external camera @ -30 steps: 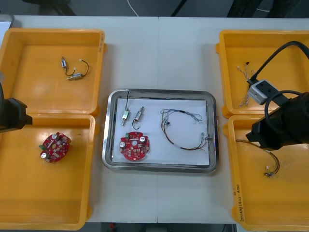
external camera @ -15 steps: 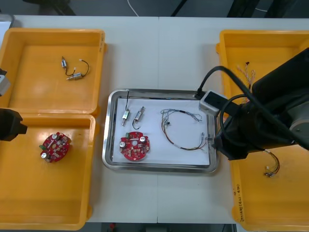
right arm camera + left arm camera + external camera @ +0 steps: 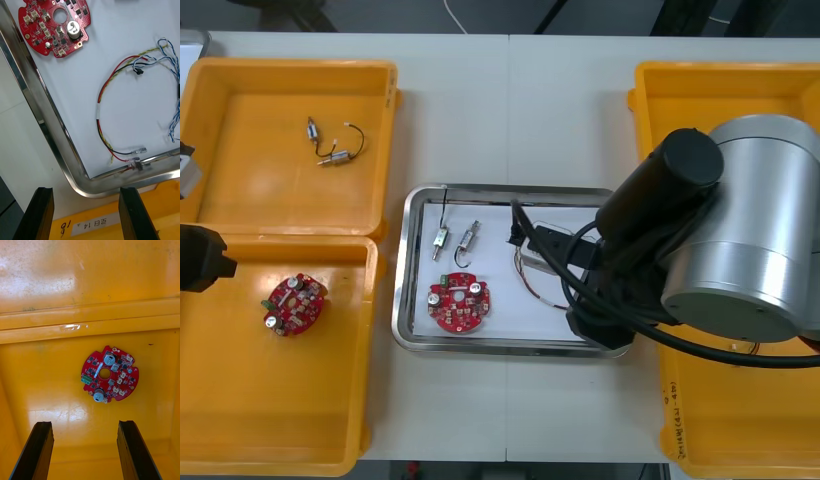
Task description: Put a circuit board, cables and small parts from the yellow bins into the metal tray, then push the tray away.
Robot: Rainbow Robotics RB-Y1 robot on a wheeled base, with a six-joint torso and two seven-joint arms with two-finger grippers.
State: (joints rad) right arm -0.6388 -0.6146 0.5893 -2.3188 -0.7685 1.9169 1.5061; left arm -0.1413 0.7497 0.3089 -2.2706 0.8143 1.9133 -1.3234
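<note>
Right gripper (image 3: 86, 189), fingers spread and empty, hovers with the loaded metal tray's (image 3: 45, 120) corner just ahead of its jaws; a low, square push should keep circuit board (image 3: 56, 26) and cables (image 3: 98, 112) settled. Left gripper (image 3: 84, 424), also spread, idles over a yellow bin (image 3: 41, 382).

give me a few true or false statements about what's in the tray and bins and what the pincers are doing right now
1. The metal tray holds a red circuit board. True.
2. The right pincer is shut on a cable. False: it is open and empty, above the tray's corner.
3. The far left bin holds two small metal parts. True.
4. The left pincer grips the second board. False: it is open, above that board, which lies on the floor of the near left bin.
5. The tray has no cables. False: a red and yellow cable and a blue and white cable lie in it.
</note>
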